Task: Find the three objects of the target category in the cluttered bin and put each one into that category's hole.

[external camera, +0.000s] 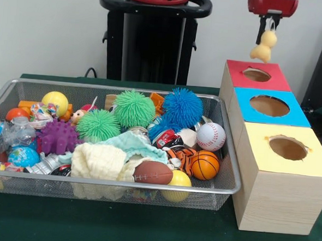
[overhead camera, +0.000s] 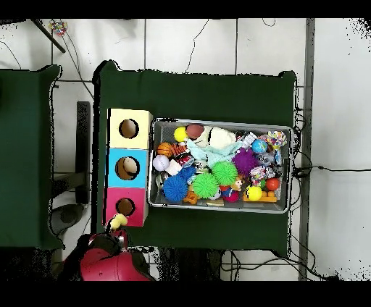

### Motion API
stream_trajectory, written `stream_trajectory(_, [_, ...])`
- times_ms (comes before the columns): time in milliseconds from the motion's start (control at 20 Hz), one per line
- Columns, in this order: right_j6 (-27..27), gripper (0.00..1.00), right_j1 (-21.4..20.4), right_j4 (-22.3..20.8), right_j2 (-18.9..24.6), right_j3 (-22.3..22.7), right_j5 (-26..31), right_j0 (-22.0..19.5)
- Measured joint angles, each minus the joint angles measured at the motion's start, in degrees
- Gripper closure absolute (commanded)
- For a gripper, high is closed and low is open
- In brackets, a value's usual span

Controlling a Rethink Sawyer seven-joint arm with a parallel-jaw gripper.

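Silver mesh forms the bin (external camera: 224,157) nearest the camera, heaped with balls and pom balls; an orange striped tiger (external camera: 180,156) lies near its front right, beside the basketball (external camera: 205,164). Beyond it, past the yellow and blue boxes, sits the red hole (external camera: 256,75). Above and just behind that hole hangs the gripper (external camera: 269,30), clamped on a pale yellow plush (external camera: 263,46). The step in hand seems to be delivery: the plush likely needs centring over the hole before release.
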Motion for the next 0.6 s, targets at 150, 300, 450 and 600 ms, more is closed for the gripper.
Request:
stream_trajectory(150, [0.0,1.00,1.2,0.2,-0.9,0.0,-0.7,0.1])
stream_trajectory(300, [0.0,1.00,2.5,0.3,-1.7,0.0,-1.2,0.1])
stream_trajectory(450, [0.0,1.00,3.7,0.5,-2.3,0.0,-1.7,0.1])
stream_trajectory(600, [0.0,1.00,4.3,1.0,-2.6,0.0,-2.3,0.1])
